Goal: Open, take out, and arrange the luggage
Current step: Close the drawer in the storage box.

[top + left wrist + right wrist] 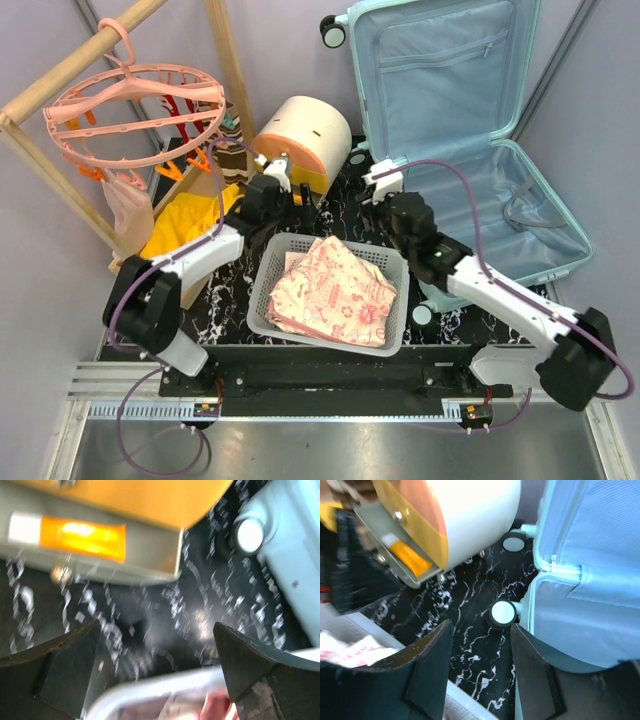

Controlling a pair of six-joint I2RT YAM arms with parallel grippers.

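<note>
The luggage (500, 200), a pale mint-blue suitcase, lies open at the back right with its lid (440, 70) standing upright and the light blue lining showing. In the right wrist view the luggage (580, 615) fills the right side, and one wheel (502, 614) sits just beyond my right gripper (481, 626), which is open with nothing in it. My right gripper (385, 205) hovers between the basket and the suitcase shell. My left gripper (290, 200) is wide open over the basket's far rim (165, 685). The luggage corner (295, 555) shows at the right of the left wrist view.
A white perforated basket (257, 295) holds a pink patterned cloth (335, 290) in the middle. A cream-and-orange drawer box (300, 140) stands behind it. A round pink clip hanger (135, 105) hangs from a wooden rack (90, 55) at the left, above a yellow cloth (185, 220).
</note>
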